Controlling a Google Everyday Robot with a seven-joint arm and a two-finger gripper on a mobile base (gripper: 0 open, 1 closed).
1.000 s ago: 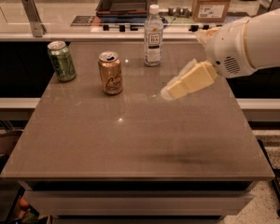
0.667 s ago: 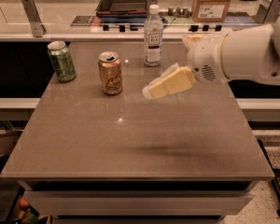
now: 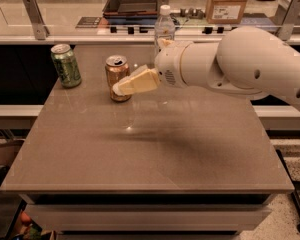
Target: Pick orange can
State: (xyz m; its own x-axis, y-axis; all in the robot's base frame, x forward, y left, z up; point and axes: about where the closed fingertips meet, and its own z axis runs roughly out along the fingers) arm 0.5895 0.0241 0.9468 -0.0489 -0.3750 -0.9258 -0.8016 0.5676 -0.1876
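Brown surface (image 3: 150, 164) bears orange can (image 3: 115, 69); tool (image 3: 121, 88) at its 4 o'clock, fully open; centre can before closing.

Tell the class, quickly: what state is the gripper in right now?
Gripper: fully open; its tip sits in front of the orange can's lower right side.
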